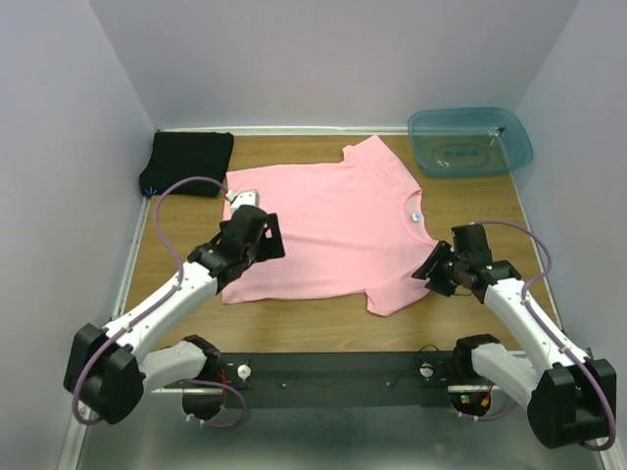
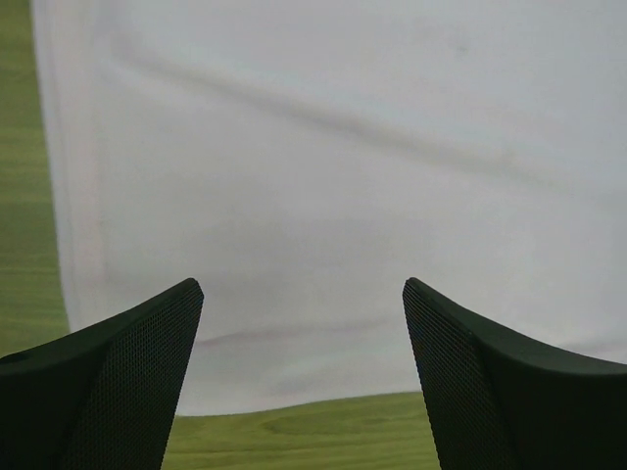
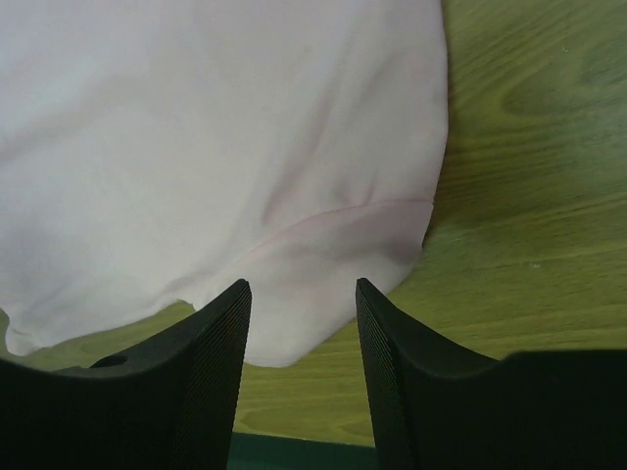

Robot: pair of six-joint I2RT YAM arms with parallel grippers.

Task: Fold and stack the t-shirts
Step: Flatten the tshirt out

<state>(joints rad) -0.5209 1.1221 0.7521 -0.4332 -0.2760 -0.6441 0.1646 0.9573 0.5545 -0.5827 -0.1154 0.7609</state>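
From above, the pink shirt lies spread flat in the middle of the table, neck to the right, apparently laid out for folding. The black shirt sits folded in the back left corner, probably as the base of the stack. There are two shirts, one blue bin and two grippers.

The left gripper hangs over the hem end. Its wrist view shows the fingers wide apart above the cloth, holding nothing.

The right gripper is moving at the near sleeve. Its wrist view shows the fingers partly apart, with the sleeve tip below the gap, seemingly unpinched.
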